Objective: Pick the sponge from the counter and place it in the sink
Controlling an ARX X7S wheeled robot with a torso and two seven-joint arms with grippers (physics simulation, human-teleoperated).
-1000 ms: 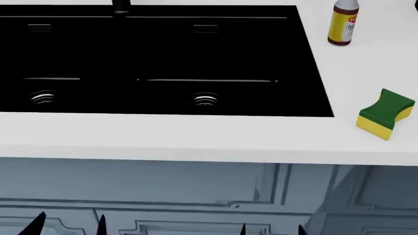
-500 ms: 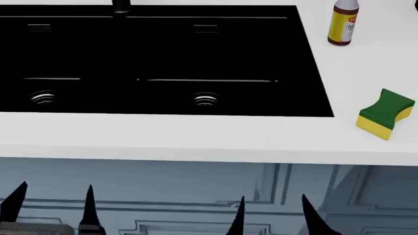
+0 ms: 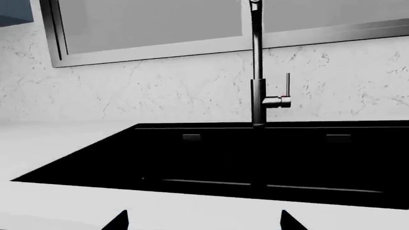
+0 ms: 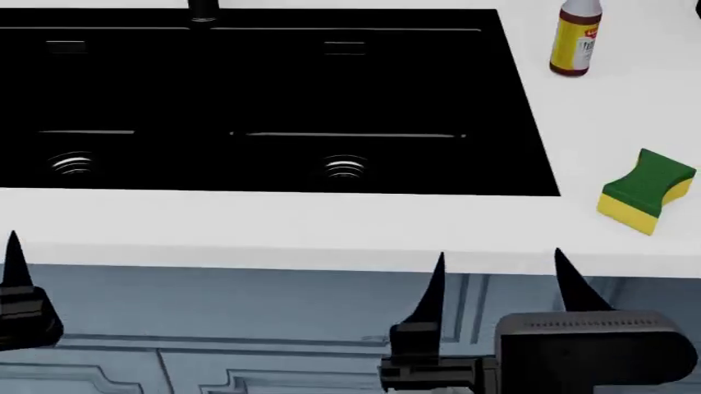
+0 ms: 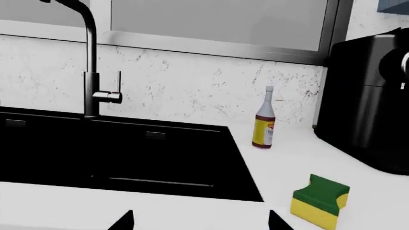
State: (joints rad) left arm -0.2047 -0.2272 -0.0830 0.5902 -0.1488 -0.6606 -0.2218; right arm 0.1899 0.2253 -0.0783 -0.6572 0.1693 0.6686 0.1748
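The sponge (image 4: 646,190), yellow foam under a green scrub layer, lies on the white counter (image 4: 328,231) to the right of the black double-basin sink (image 4: 274,90). It also shows in the right wrist view (image 5: 319,202). My right gripper (image 4: 500,267) is open and empty at the counter's front edge, left of and nearer than the sponge; it also shows in its own wrist view (image 5: 200,220). My left gripper (image 3: 204,220) is open and empty, facing the sink (image 3: 255,153). Only one of its fingers (image 4: 16,271) shows in the head view, at the far left.
A yellow-labelled bottle (image 4: 575,38) stands behind the sponge near the sink's far right corner. A black appliance (image 5: 370,105) stands on the counter right of the bottle. The black faucet (image 3: 257,72) rises behind the sink. Blue-grey cabinets (image 4: 241,328) are below the counter.
Both grippers have risen from in front of the cabinets up to the counter's front edge. The left one has shifted left, partly out of the head view. The sponge has not moved.
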